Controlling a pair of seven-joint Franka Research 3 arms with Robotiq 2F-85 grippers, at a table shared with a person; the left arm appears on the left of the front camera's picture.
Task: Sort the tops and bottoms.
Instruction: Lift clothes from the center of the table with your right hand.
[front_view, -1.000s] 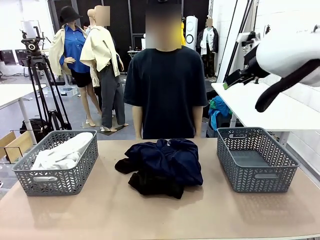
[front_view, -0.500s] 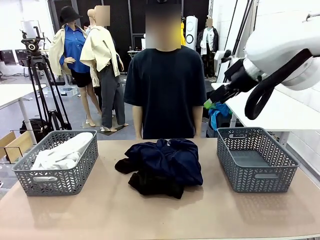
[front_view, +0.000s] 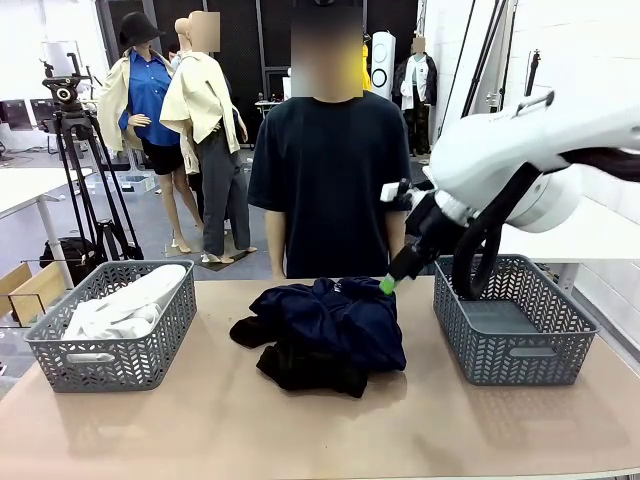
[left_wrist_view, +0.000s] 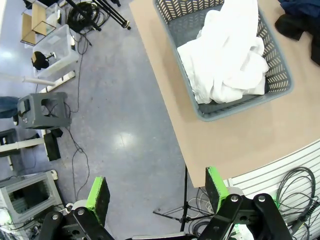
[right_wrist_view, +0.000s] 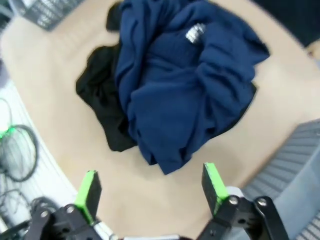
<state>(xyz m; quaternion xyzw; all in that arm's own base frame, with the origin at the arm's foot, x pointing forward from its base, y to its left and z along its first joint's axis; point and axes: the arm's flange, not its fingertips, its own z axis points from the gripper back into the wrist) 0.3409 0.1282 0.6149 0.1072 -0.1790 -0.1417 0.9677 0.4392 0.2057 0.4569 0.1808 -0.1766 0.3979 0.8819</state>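
Observation:
The bottoms (front_view: 330, 330) lie heaped at the table's middle, navy blue cloth over a black piece; in the right wrist view the same bottoms (right_wrist_view: 185, 95) spread below the fingers. The tops (front_view: 125, 305) are a white bundle in the left grey basket (front_view: 112, 365), also seen as the tops (left_wrist_view: 227, 60) in the left wrist view. My right gripper (front_view: 390, 282) hangs open well above the table, to the right of the pile, holding nothing; its green pads (right_wrist_view: 214, 182) stand wide apart. My left gripper (left_wrist_view: 157, 192) is open high over the floor beside the table's corner.
An empty grey basket (front_view: 512, 320) stands at the table's right. A person in a black T-shirt (front_view: 330, 170) stands behind the far edge. A tripod (front_view: 75, 170) and stored boxes are on the floor to the left.
My right arm has swung down and leftward from high at the right to well above the table, beside the dark pile. The garments, baskets and person have not moved.

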